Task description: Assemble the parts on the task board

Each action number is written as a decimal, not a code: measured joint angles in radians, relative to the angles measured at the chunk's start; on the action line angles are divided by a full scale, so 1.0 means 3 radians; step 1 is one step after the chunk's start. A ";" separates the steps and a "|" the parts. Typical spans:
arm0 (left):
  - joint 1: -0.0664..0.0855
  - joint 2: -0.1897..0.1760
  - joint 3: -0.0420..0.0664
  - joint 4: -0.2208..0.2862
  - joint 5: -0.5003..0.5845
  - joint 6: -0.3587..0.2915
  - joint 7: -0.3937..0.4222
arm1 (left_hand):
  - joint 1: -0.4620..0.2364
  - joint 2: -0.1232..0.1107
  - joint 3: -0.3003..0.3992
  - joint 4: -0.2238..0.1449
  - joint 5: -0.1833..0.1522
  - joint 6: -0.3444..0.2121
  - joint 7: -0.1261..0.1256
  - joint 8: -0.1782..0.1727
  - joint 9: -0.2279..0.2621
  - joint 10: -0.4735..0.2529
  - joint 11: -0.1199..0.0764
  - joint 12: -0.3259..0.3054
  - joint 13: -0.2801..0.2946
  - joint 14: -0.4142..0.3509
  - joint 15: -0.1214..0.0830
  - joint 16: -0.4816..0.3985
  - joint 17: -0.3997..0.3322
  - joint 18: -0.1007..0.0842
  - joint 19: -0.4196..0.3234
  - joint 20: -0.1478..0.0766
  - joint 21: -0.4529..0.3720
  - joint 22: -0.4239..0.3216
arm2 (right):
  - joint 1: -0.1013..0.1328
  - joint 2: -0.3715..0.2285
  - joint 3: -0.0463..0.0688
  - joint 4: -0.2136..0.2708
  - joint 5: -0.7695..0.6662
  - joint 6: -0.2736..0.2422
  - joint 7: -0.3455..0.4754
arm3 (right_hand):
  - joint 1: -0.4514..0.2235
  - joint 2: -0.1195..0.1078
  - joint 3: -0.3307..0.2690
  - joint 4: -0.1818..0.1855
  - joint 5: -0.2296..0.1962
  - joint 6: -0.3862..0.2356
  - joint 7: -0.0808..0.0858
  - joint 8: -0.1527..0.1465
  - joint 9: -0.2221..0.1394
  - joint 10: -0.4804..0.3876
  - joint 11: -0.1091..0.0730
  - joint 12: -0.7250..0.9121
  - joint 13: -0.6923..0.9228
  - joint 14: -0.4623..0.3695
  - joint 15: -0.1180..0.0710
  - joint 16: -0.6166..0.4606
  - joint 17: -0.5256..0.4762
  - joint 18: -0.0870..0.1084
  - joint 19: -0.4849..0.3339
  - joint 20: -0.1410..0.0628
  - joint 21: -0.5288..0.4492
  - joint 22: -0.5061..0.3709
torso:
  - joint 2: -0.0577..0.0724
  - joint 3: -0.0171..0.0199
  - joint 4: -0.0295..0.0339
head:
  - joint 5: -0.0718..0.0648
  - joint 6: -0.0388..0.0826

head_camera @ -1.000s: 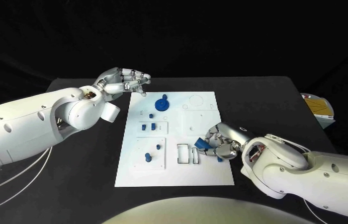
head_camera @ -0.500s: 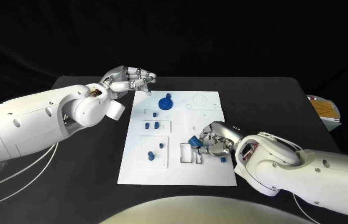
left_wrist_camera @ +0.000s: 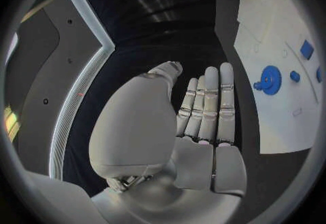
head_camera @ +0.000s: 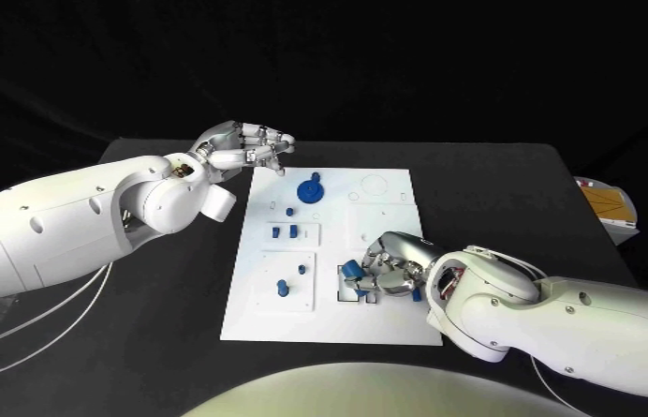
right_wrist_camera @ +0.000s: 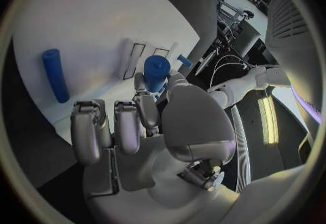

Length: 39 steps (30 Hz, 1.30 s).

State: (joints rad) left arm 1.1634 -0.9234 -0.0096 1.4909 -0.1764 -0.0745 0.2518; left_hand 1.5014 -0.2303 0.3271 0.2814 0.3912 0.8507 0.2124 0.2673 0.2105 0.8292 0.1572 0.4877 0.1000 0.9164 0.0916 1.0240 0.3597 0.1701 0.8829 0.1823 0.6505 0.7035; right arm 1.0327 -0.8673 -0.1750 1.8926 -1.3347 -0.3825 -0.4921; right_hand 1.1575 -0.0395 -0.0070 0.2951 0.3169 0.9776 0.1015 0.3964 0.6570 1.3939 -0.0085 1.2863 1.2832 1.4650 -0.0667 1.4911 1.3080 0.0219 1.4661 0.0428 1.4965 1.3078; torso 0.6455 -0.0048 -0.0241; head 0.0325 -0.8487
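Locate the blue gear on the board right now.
In the head view the blue gear sits at the far end of the task board, toward the robot's left, close to the left hand, which hovers off the board's far-left corner.

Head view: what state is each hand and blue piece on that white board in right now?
Right hand: holds a blue part over the slots.
Left hand: holds nothing, fingers loosely curled, beside the board's far corner.
Blue gear: flat on the task board.
Blue rod: lying loose on the board.
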 measured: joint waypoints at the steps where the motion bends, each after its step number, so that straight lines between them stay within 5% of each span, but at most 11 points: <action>1: 0.0000 0.0000 0.0000 0.0001 0.0000 0.0000 0.0000 | 0.0000 0.0000 0.0000 0.0000 0.0000 0.0000 0.0000 0.0000 0.0000 0.0000 0.0000 0.0000 0.0000 0.0000 0.0000 0.0000 0.0000 0.0000 0.0000 0.0000 0.0000 0.0000 | -0.0001 0.0006 0.0000 -0.0004 0.0002 0.0007 0.0000 | 0.0000 0.0000 0.0000 0.0000 0.0000 0.0000 0.0000 0.0000 0.0000 0.0000 0.0000 0.0000 0.0001 0.0005 -0.0005 0.0000 0.0000 0.0000 0.0000 0.0000 0.0000 0.0000 | 0.0000 0.0000 0.0000 | 0.0001 -0.0001; 9: 0.0000 -0.0003 0.0000 0.0004 0.0000 0.0003 -0.0004 | 0.0000 0.0000 0.0000 0.0000 0.0000 0.0000 0.0000 0.0000 0.0000 0.0000 0.0000 0.0000 0.0000 0.0000 0.0000 0.0000 0.0000 0.0000 0.0000 0.0000 0.0000 0.0000 | -0.0005 0.0029 0.0000 -0.0028 0.0003 0.0056 -0.0002 | -0.0036 0.0015 -0.0023 -0.0004 -0.0014 0.0012 -0.0012 0.0019 0.0008 0.0000 0.0000 0.0000 0.0010 0.0005 -0.0005 0.0000 0.0000 0.0000 0.0000 0.0000 0.0000 0.0000 | -0.0001 0.0000 -0.0002 | 0.0004 -0.0005; 12: 0.0000 -0.0004 0.0000 0.0005 0.0001 0.0003 -0.0005 | 0.0000 0.0000 0.0000 0.0000 0.0000 0.0000 0.0000 0.0000 0.0000 0.0000 0.0000 0.0000 0.0000 0.0000 0.0000 0.0000 0.0000 0.0000 0.0000 0.0000 0.0000 0.0000 | -0.0005 0.0039 0.0000 -0.0036 0.0001 0.0068 -0.0005 | -0.0092 0.0021 -0.0073 0.0000 -0.0057 0.0062 -0.0062 0.0033 0.0022 0.0013 -0.0012 0.0012 0.0021 0.0005 -0.0005 0.0000 0.0000 0.0000 0.0000 0.0000 0.0000 0.0000 | -0.0001 0.0000 -0.0002 | 0.0004 -0.0007; 14: 0.0000 -0.0004 0.0000 0.0006 0.0001 0.0004 -0.0006 | 0.0000 0.0000 0.0000 0.0000 0.0000 0.0000 0.0000 0.0000 0.0000 0.0000 0.0000 0.0000 0.0000 0.0000 0.0000 0.0000 0.0000 0.0000 0.0000 0.0000 0.0000 0.0000 | -0.0007 0.0047 0.0000 -0.0041 -0.0006 0.0072 -0.0010 | -0.0191 0.0032 -0.0150 -0.0001 -0.0225 0.0115 -0.0114 0.0065 0.0044 0.0013 -0.0012 0.0012 0.0024 0.0005 -0.0005 0.0000 -0.0001 0.0000 0.0000 0.0000 0.0000 -0.0001 | -0.0001 0.0000 -0.0002 | 0.0002 -0.0007; 17: 0.0000 -0.0005 0.0000 0.0007 0.0001 0.0004 -0.0008 | 0.0000 0.0000 0.0000 0.0000 0.0000 0.0000 0.0000 0.0000 0.0000 0.0000 0.0000 0.0000 0.0000 0.0000 0.0000 0.0000 0.0000 0.0000 0.0001 0.0001 0.0000 0.0000 | -0.0010 0.0061 0.0000 -0.0046 -0.0030 0.0077 -0.0021 | -0.0338 0.0053 -0.0336 0.0002 -0.0662 0.0143 -0.0145 0.0106 0.0086 0.0013 -0.0012 -0.0016 0.0017 0.0005 -0.0005 0.0000 -0.0001 0.0000 0.0000 0.0000 -0.0009 -0.0001 | -0.0001 0.0000 -0.0002 | -0.0001 -0.0002; 20: 0.0000 -0.0007 0.0000 0.0009 0.0001 0.0007 -0.0010 | 0.0012 0.0032 -0.0010 0.0010 0.0000 0.0000 0.0000 0.0000 -0.0007 0.0000 0.0000 0.0000 0.0000 -0.0001 -0.0001 0.0014 -0.0001 0.0000 0.0025 -0.0001 -0.0022 -0.0015 | -0.0011 0.0069 0.0000 -0.0050 -0.0070 0.0077 -0.0037 | -0.0446 -0.0026 -0.0497 0.0005 -0.0867 0.0104 -0.0141 0.0125 0.0095 0.0013 -0.0012 -0.0029 0.0008 0.0005 -0.0005 0.0000 -0.0001 0.0000 0.0000 0.0000 -0.0026 -0.0001 | 0.0000 0.0001 -0.0001 | -0.0003 0.0002; 26: 0.0000 -0.0010 0.0000 0.0012 0.0009 0.0014 -0.0013 | 0.0027 0.0053 -0.0010 0.0010 0.0000 0.0000 0.0000 0.0000 -0.0007 -0.0012 0.0012 0.0000 -0.0004 -0.0012 -0.0012 0.0014 -0.0005 0.0000 0.0030 -0.0005 -0.0022 -0.0018 | -0.0011 0.0076 0.0000 -0.0051 -0.0141 0.0073 -0.0064 | -0.0537 -0.0118 -0.0561 0.0010 -0.0883 0.0104 -0.0140 0.0135 0.0110 0.0013 -0.0012 -0.0055 0.0001 0.0005 -0.0005 0.0000 -0.0001 0.0000 0.0000 0.0000 -0.0055 -0.0001 | 0.0001 0.0002 -0.0002 | -0.0004 0.0002; 33: 0.0000 -0.0013 -0.0001 0.0009 0.0042 0.0019 -0.0022 | 0.0027 0.0053 -0.0010 0.0010 0.0000 0.0000 0.0000 0.0000 -0.0008 -0.0012 0.0012 0.0000 -0.0003 -0.0012 -0.0012 0.0014 -0.0005 0.0000 0.0030 -0.0005 -0.0022 -0.0018 | -0.0016 0.0058 0.0000 -0.0035 -0.0204 0.0048 -0.0081 | -0.0542 -0.0123 -0.0562 0.0011 -0.0883 0.0092 -0.0152 0.0135 0.0115 0.0013 -0.0012 -0.0068 -0.0015 0.0005 -0.0005 0.0000 -0.0001 0.0001 0.0000 0.0001 -0.0064 -0.0001 | -0.0003 0.0002 -0.0003 | -0.0008 -0.0002; 39: 0.0000 -0.0017 -0.0001 0.0009 0.0057 0.0021 -0.0025 | 0.0027 0.0053 -0.0009 0.0010 0.0000 0.0000 0.0000 0.0000 -0.0011 -0.0012 0.0012 0.0000 -0.0003 -0.0012 -0.0012 0.0014 -0.0005 0.0000 0.0029 -0.0006 -0.0022 -0.0018 | -0.0023 -0.0009 0.0000 0.0025 -0.0230 -0.0004 -0.0062 | -0.0205 0.0075 -0.0527 -0.0004 -0.0801 0.0081 -0.0142 0.0187 0.0131 0.0031 -0.0030 -0.0031 0.0056 0.0004 -0.0006 0.0000 -0.0001 0.0001 0.0000 -0.0001 -0.0023 -0.0001 | -0.0003 0.0003 -0.0003 | -0.0012 0.0003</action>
State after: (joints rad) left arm 1.1634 -0.9285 -0.0098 1.4937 -0.1591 -0.0680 0.2443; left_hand 1.5095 -0.2144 0.3243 0.2842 0.3912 0.8507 0.2124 0.2673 0.2073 0.8257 0.1608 0.4877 0.0991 0.9127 0.0879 1.0281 0.3583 0.1701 0.8917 0.1806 0.6438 0.6983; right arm 1.0257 -0.8699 -0.1750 1.9001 -1.4036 -0.3837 -0.5107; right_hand 1.0961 -0.0170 -0.1650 0.2938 0.0767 1.0019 0.0589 0.4526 0.6965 1.4032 -0.0176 1.2770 1.3002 1.4660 -0.0686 1.4910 1.3076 0.0221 1.4660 0.0425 1.4896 1.3074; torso 0.6447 -0.0040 -0.0250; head 0.0290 -0.8477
